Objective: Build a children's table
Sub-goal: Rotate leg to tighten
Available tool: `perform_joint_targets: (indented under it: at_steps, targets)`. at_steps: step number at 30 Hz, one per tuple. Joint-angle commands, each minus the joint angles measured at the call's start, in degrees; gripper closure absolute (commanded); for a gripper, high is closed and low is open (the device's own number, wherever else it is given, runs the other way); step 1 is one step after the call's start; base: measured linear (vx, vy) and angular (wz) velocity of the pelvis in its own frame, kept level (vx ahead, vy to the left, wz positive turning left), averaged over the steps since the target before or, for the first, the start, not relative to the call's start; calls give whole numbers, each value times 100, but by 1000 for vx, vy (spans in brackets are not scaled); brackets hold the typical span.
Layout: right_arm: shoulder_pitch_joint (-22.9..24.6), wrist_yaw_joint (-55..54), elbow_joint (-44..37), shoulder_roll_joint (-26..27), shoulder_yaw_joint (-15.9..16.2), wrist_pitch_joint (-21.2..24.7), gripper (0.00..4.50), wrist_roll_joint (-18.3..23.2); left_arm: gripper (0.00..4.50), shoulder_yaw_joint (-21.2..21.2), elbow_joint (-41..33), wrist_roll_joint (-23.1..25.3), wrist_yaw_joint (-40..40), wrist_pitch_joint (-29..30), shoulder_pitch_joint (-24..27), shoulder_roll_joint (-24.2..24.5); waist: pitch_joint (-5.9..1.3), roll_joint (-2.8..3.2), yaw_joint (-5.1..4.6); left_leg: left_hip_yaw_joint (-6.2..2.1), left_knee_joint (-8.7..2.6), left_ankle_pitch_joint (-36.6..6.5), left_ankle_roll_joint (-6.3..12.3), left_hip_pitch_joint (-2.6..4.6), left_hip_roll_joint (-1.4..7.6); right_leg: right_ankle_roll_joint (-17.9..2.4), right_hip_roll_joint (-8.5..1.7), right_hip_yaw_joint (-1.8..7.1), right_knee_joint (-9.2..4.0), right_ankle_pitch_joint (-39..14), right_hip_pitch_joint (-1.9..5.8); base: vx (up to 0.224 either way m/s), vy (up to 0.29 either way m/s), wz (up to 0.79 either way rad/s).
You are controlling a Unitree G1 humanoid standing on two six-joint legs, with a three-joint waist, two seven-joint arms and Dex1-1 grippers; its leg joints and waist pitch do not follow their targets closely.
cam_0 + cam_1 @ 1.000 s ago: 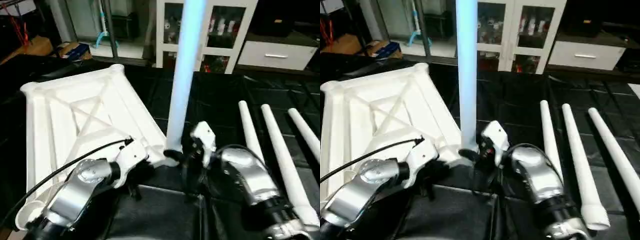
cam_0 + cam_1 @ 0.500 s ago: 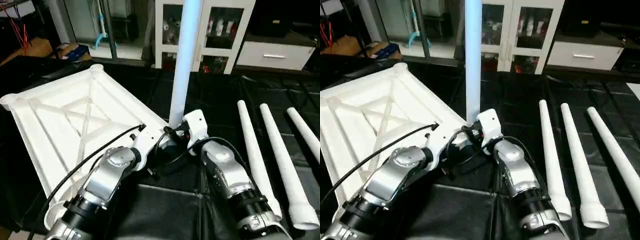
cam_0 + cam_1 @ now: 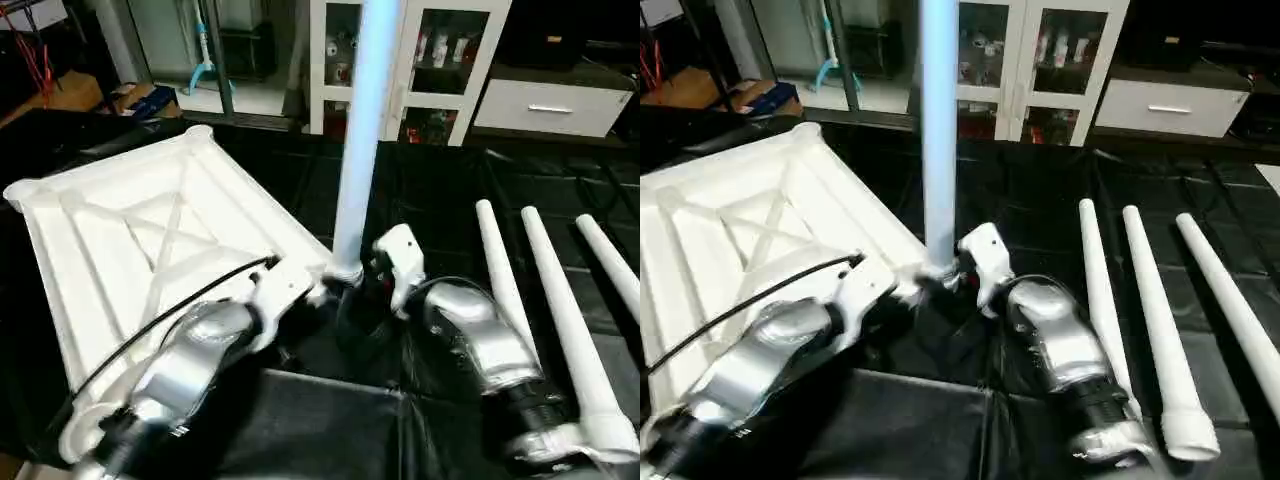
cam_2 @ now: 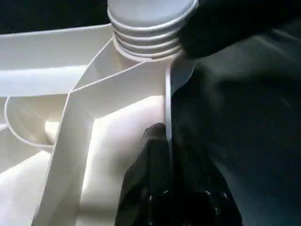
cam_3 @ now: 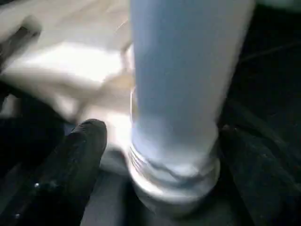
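Observation:
The children's table top (image 3: 130, 240) lies upside down on the left, its X-ribs facing up. One white leg (image 3: 360, 130) stands upright in the near right corner socket (image 4: 150, 42), with its threads still showing above the socket. My right gripper (image 5: 160, 136) is open around the leg's base, one black finger (image 5: 84, 155) standing clear of it. My left gripper (image 4: 167, 136) is shut on the top's thin rim just beside that socket. Three loose legs (image 3: 560, 310) lie side by side on the right.
A black mat (image 3: 440, 210) covers the work surface. A white glass-door cabinet (image 3: 420, 60) and a white drawer unit (image 3: 555, 105) stand behind it. My silver forearms (image 3: 480, 340) cross the near part of the mat.
My right gripper's fingers have spread wider around the leg's base. The left gripper stays shut on the rim. The table top has shifted with my arms.

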Motion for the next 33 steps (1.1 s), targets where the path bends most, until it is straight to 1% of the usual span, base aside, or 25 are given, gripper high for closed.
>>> perform_joint_targets:
  at_steps: [1, 3, 4, 5, 6, 8, 9, 11, 13, 14, 15, 18, 19, 20, 21, 23, 24, 25, 26, 27, 29, 33]
  targets:
    - [17, 351, -117, -32, 113, -29, 10, 53, 450, -112, -189, -118, -271, -249, 60, 34, -299, -19, 29, -94, -409, -719, 587, -35, 307, -1309, -332, 314, -401, -1026, 295, 0, 0, 0]
    - [21, 453, -123, -102, 133, -41, 10, 63, 450, -91, -243, -149, -307, -221, 100, 73, -297, -42, 47, -79, -408, -649, 595, -33, 303, -1371, -328, 322, -387, -923, 292, 0, 0, 0]
    - [21, 453, -123, -102, 133, -41, 10, 63, 450, -91, -243, -149, -307, -221, 100, 73, -294, -38, 55, -83, -411, -664, 587, -33, 305, -1373, -332, 320, -385, -948, 296, 0, 0, 0]
    - [4, 523, -52, -170, 136, -88, 10, 41, 450, -96, -348, -202, -431, -262, 179, 172, -297, -49, 70, -86, -415, -679, 570, -21, 319, -1365, -344, 323, -388, -1015, 295, 0, 0, 0]
    - [-5, 545, -19, -195, 134, -109, 10, 28, 450, -98, -390, -226, -481, -274, 211, 210, -297, -49, 70, -86, -415, -679, 570, -21, 319, -1365, -344, 323, -388, -1015, 295, 0, 0, 0]
    - [-6, 582, 27, -208, 132, -126, 10, 18, 450, -104, -451, -250, -532, -276, 265, 245, -291, -43, 107, -79, -417, -653, 530, -8, 318, -1352, -337, 329, -390, -1033, 287, 0, 0, 0]
    - [1, 609, 58, -211, 132, -143, 10, 12, 450, -107, -481, -263, -560, -280, 300, 259, -291, -55, 109, -79, -418, -639, 522, -17, 316, -1352, -336, 328, -382, -1010, 291, 0, 0, 0]
    - [26, 656, 122, -220, 170, -193, 10, 13, 450, -121, -523, -300, -587, -290, 346, 291, -291, -50, 108, -82, -420, -663, 509, -21, 315, -1350, -337, 327, -379, -1014, 297, 0, 0, 0]
    - [30, 665, 156, -205, 169, -226, 37, 4, 450, -121, -528, -312, -605, -308, 356, 308, -288, -53, 109, -79, -420, -699, 494, -20, 306, -1323, -335, 328, -392, -1088, 295, 0, 0, 0]
    - [30, 665, 156, -205, 169, -226, 37, 4, 450, -121, -528, -312, -605, -308, 356, 308, -287, -53, 110, -80, -420, -700, 488, -22, 307, -1319, -338, 329, -391, -1098, 297, 0, 0, 0]
    - [29, 619, 194, -148, 130, -244, 48, 13, 450, -123, -531, -323, -622, -320, 361, 317, -289, -50, 109, -80, -420, -705, 479, -17, 307, -1311, -338, 329, -393, -1115, 294, 0, 0, 0]
    - [24, 595, 201, -61, 46, -194, 77, 102, 450, -124, -529, -317, -634, -330, 360, 317, -296, -46, 107, -82, -417, -651, 482, -17, 307, -1320, -337, 329, -385, -1047, 297, 0, 0, 0]
    - [21, 596, 203, -58, 43, -193, 93, 107, 450, -122, -527, -317, -637, -330, 359, 317, -298, -48, 106, -82, -415, -610, 494, -19, 308, -1329, -332, 328, -375, -981, 299, 0, 0, 0]
    - [14, 598, 207, -51, 36, -192, 93, 118, 450, -120, -524, -317, -644, -332, 358, 318, -300, -41, 109, -83, -413, -593, 499, -18, 307, -1337, -334, 328, -372, -951, 300, 0, 0, 0]
    - [14, 627, 211, -52, 30, -206, 112, 132, 450, -123, -527, -314, -655, -330, 362, 315, -300, -46, 106, -82, -414, -587, 507, -19, 308, -1346, -328, 325, -370, -927, 300, 0, 0, 0]
    - [36, 729, 206, -60, 39, -228, 129, 170, 450, -140, -535, -315, -665, -328, 367, 315, -300, -43, 110, -80, -409, -594, 512, -20, 305, -1353, -337, 328, -371, -938, 306, 0, 0, 0]
    - [51, 749, 197, -55, 42, -241, 136, 176, 450, -144, -539, -319, -667, -326, 367, 315, -300, -44, 108, -79, -410, -597, 513, -20, 305, -1354, -333, 327, -372, -939, 304, 0, 0, 0]
    - [64, 767, 189, -52, 46, -254, 136, 182, 450, -148, -541, -322, -669, -324, 367, 315, -302, -65, 105, -77, -406, -592, 521, -24, 304, -1353, -334, 328, -372, -934, 308, 0, 0, 0]
    - [68, 770, 185, -50, 47, -253, 144, 184, 450, -148, -542, -323, -669, -323, 367, 315, -301, -53, 112, -81, -409, -576, 528, -21, 309, -1352, -337, 327, -369, -940, 306, 0, 0, 0]
    - [102, 790, 157, -38, 55, -249, 163, 198, 450, -152, -546, -330, -669, -316, 369, 314, -301, -50, 112, -79, -408, -570, 528, -20, 307, -1351, -335, 327, -370, -941, 304, 0, 0, 0]
    - [174, 796, 92, -9, 76, -229, 168, 216, 450, -154, -550, -331, -671, -306, 381, 322, -301, -40, 113, -83, -409, -561, 526, -22, 308, -1353, -334, 326, -366, -929, 305, 0, 0, 0]
    - [276, 659, 9, 65, 86, -182, 175, 223, 450, -157, -547, -316, -649, -266, 390, 317, -294, -57, 119, -77, -411, -604, 511, -19, 306, -1310, -336, 331, -382, -1026, 304, 0, 0, 0]
